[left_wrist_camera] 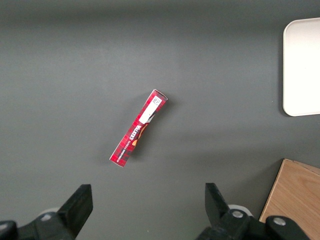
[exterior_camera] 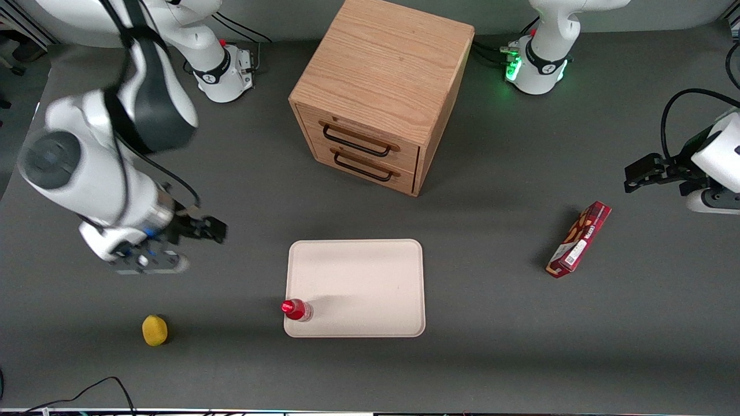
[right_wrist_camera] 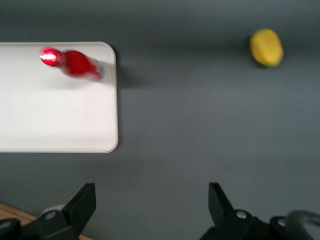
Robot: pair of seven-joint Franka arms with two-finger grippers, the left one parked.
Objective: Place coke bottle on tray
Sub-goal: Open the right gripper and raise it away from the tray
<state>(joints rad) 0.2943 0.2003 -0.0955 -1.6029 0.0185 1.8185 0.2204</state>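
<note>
The coke bottle (exterior_camera: pixel 296 310), small and red with a red cap, stands upright on the cream-white tray (exterior_camera: pixel 358 277), in the tray's corner nearest the front camera at the working arm's end. The right wrist view shows the bottle (right_wrist_camera: pixel 75 63) on the tray (right_wrist_camera: pixel 50 115) too. My right gripper (exterior_camera: pixel 215 230) hangs above the bare table, apart from the tray, toward the working arm's end and farther from the front camera than the bottle. Its fingers (right_wrist_camera: pixel 85 202) stand wide apart with nothing between them. The gripper (right_wrist_camera: pixel 152 202) is open and empty.
A yellow lemon (exterior_camera: pixel 155 330) lies near the table's front edge toward the working arm's end; it also shows in the right wrist view (right_wrist_camera: pixel 266 47). A wooden drawer cabinet (exterior_camera: pixel 381 86) stands farther back than the tray. A red snack box (exterior_camera: pixel 580 238) lies toward the parked arm's end.
</note>
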